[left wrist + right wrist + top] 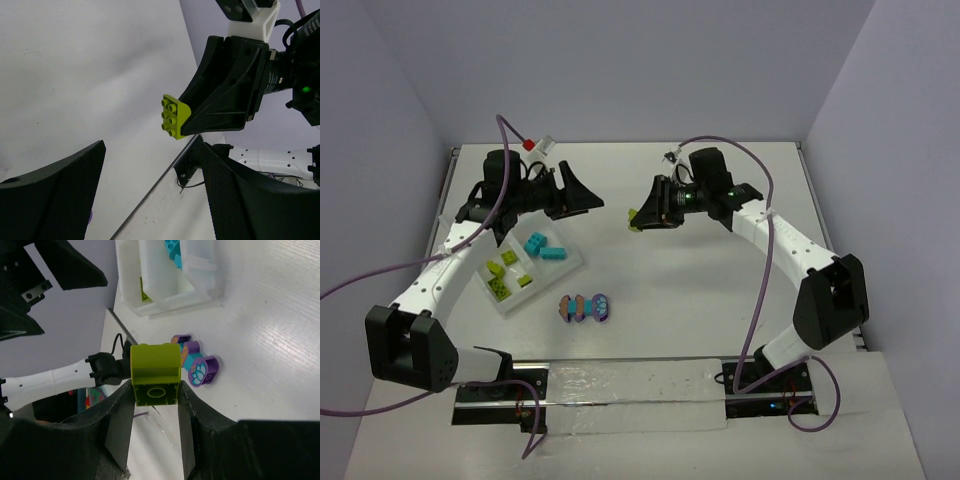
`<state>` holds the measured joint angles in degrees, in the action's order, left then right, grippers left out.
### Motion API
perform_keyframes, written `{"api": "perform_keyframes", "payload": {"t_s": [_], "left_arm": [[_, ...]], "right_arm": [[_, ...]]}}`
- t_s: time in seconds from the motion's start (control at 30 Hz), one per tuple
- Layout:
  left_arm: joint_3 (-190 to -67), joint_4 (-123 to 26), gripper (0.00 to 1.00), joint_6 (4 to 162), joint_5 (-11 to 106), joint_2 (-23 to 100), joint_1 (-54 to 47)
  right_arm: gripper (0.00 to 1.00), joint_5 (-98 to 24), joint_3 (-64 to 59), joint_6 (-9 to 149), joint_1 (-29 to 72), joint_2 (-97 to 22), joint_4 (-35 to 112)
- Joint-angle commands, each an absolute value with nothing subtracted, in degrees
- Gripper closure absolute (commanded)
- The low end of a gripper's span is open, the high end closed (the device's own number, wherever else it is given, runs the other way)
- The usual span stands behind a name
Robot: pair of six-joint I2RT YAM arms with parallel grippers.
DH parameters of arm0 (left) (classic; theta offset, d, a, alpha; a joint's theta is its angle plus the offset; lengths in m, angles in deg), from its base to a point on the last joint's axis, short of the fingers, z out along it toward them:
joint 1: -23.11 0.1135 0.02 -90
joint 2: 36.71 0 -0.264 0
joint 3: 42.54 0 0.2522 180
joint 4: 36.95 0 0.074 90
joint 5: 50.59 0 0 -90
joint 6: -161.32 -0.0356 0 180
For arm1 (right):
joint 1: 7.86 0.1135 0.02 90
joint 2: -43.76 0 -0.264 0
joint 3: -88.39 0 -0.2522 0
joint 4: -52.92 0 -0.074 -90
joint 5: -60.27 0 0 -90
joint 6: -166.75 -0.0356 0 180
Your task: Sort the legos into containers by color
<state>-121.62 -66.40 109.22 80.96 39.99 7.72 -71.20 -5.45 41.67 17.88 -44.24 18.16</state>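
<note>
- a single lime brick (155, 372) is hanging in the air over the middle of the bench (720, 290), towards the far edge and well apart from the tray (576, 263).
- what could be going wrong from here: much of the brick is sticking out past the fingertips, so it may be pivoting or slipping loose on the way across.
- a release from too high would likely be sending it bouncing over a divider into the wrong compartment.
- the left hand (150, 150) is hovering over the tray's far side, so the two arms risk bumping as the brick travels left.
- the right hand (154, 390) is grasping the brick, its fingers pressing on two opposite side walls and opened only as wide as the brick. the hollow underside is facing the wrist and the studs are pointing towards the left arm.
- the left hand is released, fingers spread wide, holding and touching nothing.
- the tray is sitting near the left edge, with lime bricks (502, 275) lying in its near compartments and turquoise bricks (545, 246) in a farther one.
- a snapped-together cluster (585, 307) of purple, orange-brown and turquoise is lying on the bench near the tray's near-right corner, not yet sorted.
</note>
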Motion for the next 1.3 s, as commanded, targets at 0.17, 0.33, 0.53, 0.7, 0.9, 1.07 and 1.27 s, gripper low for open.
{"api": "perform_keyframes", "payload": {"t_s": [0.17, 0.33, 0.53, 0.7, 0.9, 1.07, 1.27], "left_arm": [[-123.7, -58.6, 0.16, 120.6, 82.9, 42.1, 6.0], [-125.9, -61.5, 0.17, 126.6, 81.5, 44.5, 3.9], [-119.8, -54.3, 0.2, 118.5, 77.8, 38.2, 1.3], [-121.4, -58.5, 0.2, 108.0, 74.1, 39.0, 1.3], [-122.2, -60.6, 0.2, 105.6, 73.5, 39.9, 1.3], [-122.9, -68.4, 0.23, 106.7, 62.8, 43.4, 1.3], [-121.0, -70.9, 0.22, 110.8, 55.6, 44.5, 1.1]], "right_arm": [[1.0, -66.3, -6.2, 47.5, 18.0, -35.5, 15.7], [1.0, -62.4, -6.1, 47.6, 18.1, -33.8, 15.9], [1.0, -67.4, -3.8, 46.1, 18.0, -36.3, 16.2], [1.0, -66.4, -2.0, 46.3, 17.7, -37.9, 14.2], [1.0, -62.8, -1.7, 45.9, 16.8, -38.9, 12.1], [1.0, -49.5, -2.3, 52.1, 17.2, -45.1, 2.8], [0.98, -45.8, -6.9, 51.9, 19.3, -50.8, 8.2]]}}
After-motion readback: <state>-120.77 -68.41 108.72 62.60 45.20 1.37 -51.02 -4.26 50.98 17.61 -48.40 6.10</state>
